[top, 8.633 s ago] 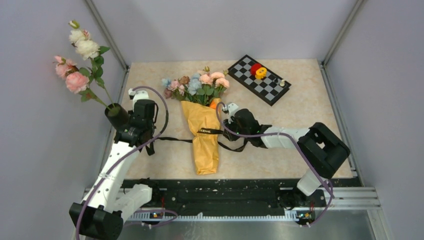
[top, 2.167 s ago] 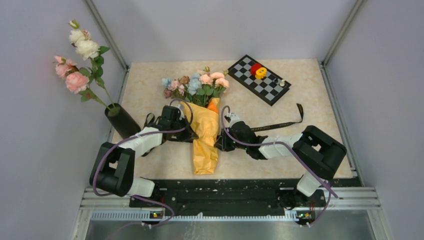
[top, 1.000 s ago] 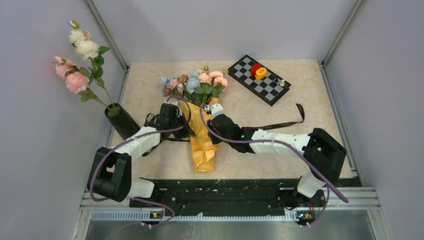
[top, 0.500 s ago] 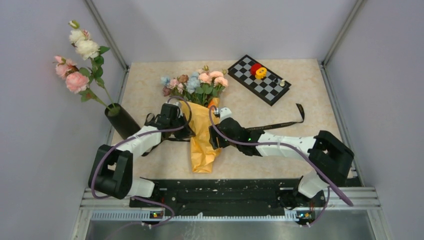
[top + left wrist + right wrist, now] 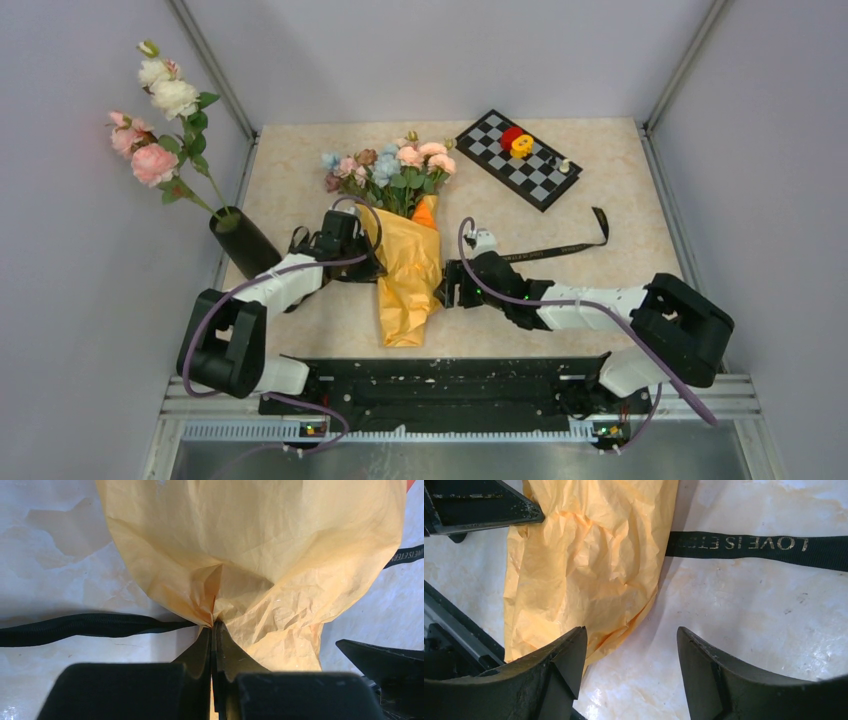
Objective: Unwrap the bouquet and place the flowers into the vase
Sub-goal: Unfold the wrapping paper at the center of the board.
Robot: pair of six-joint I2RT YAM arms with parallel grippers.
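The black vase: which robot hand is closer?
Left. The left gripper pinches the paper on the vase side; the right gripper, open, is beyond the bouquet.

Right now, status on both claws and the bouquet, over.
Left claw shut, pinching the paper. Right claw open, empty, beside the paper. Bouquet flat on table, wrapped; ribbon untied, trailing out both sides.

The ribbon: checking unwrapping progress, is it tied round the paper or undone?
Undone. The ribbon lies flat, passing under the paper; no band crosses the paper in either wrist view.
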